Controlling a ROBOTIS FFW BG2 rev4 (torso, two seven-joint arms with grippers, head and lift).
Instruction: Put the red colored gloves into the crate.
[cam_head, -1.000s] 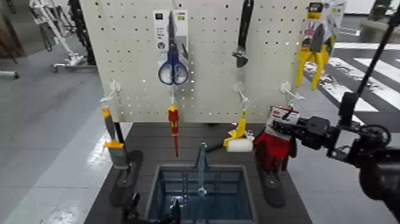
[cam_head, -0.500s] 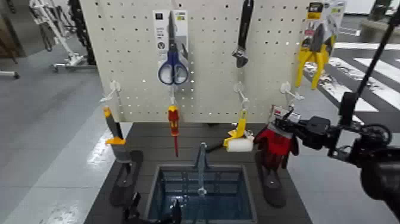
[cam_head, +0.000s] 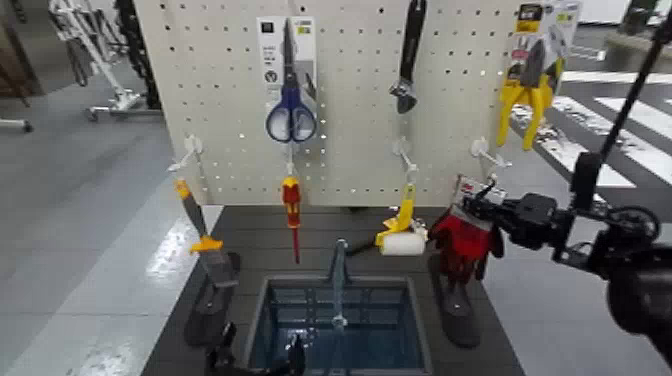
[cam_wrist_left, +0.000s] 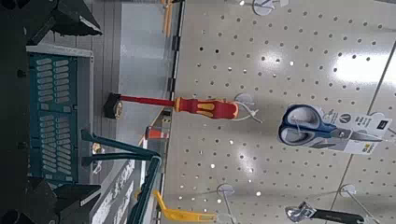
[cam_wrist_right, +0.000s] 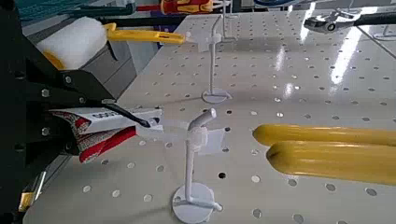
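Note:
The red colored gloves (cam_head: 461, 243) hang from a white peg (cam_head: 487, 155) on the pegboard, grey cuffs up. My right gripper (cam_head: 479, 209) reaches in from the right and is shut on their white-and-red card (cam_wrist_right: 97, 122). The right wrist view shows the red glove fabric (cam_wrist_right: 105, 143) under the card, close to the peg (cam_wrist_right: 193, 140). The crate (cam_head: 264, 300), grey-blue with an upright central handle (cam_head: 339, 270), sits low in the middle, left of and below the gloves. My left gripper (cam_head: 256, 358) waits open at the crate's near edge.
On the pegboard (cam_head: 350, 90) hang blue scissors (cam_head: 290, 110), a black wrench (cam_head: 410, 55), yellow pliers (cam_head: 528, 95), a red-and-yellow screwdriver (cam_head: 292, 205) and a paint roller (cam_head: 403, 243). An orange-handled tool (cam_head: 205, 250) hangs tilted at the left. Black feet (cam_head: 455, 300) flank the crate.
My right gripper closed on the gloves' card, and the gloves stayed about where they were. The orange-handled tool at the left swung and tilted to the right.

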